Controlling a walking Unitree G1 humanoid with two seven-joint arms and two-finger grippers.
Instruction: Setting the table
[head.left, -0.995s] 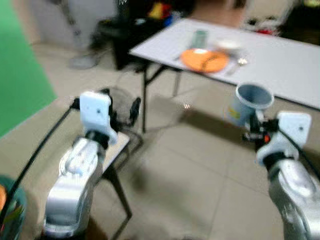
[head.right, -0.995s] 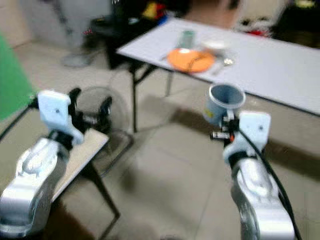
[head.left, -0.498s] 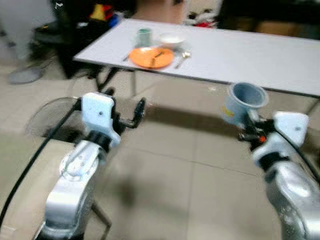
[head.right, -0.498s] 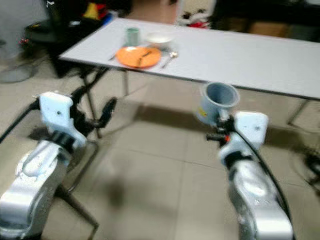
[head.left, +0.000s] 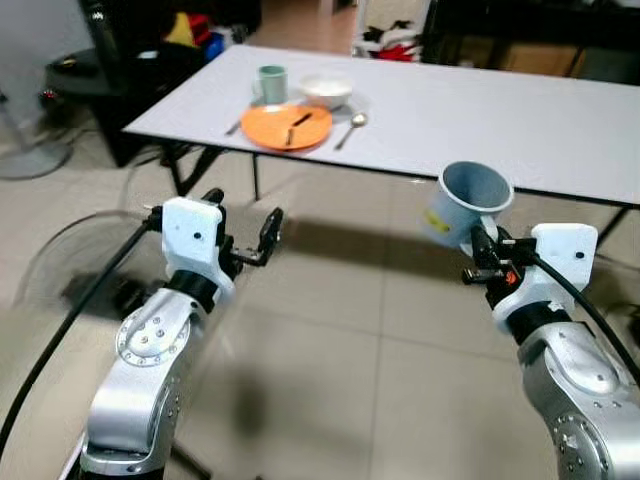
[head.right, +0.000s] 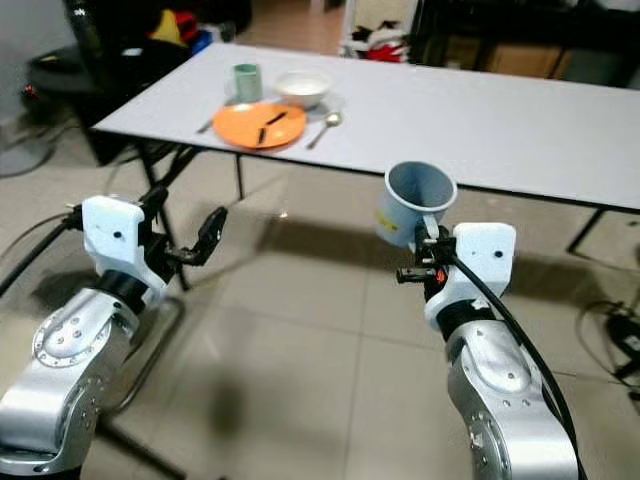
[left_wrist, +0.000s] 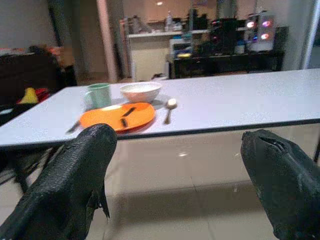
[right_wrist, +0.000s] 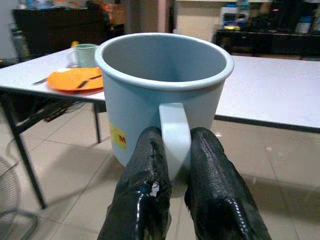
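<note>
My right gripper (head.left: 478, 256) is shut on the handle of a light blue mug (head.left: 465, 203) with a yellow label, held upright in the air short of the table; the black fingers (right_wrist: 145, 190) pinch the handle from both sides. My left gripper (head.left: 245, 222) is open and holds nothing, at about the same height on the left. Ahead stands a long white table (head.left: 520, 120). Near its left end sit an orange plate (head.left: 287, 127) with dark cutlery on it, a green mug (head.left: 270, 83), a white bowl (head.left: 326, 90) and a spoon (head.left: 352, 126).
Tiled floor lies between me and the table. The table's black legs (head.left: 185, 172) stand at its left end. Dark furniture and clutter (head.left: 130, 60) sit to the left beyond the table, and a fan guard (head.left: 60, 250) lies low on the left.
The whole view has swung and sharpened: the table now lies closer and more squarely ahead, and the small stand and green surface on the left are gone. The right gripper has moved a little inward and up with the mug.
</note>
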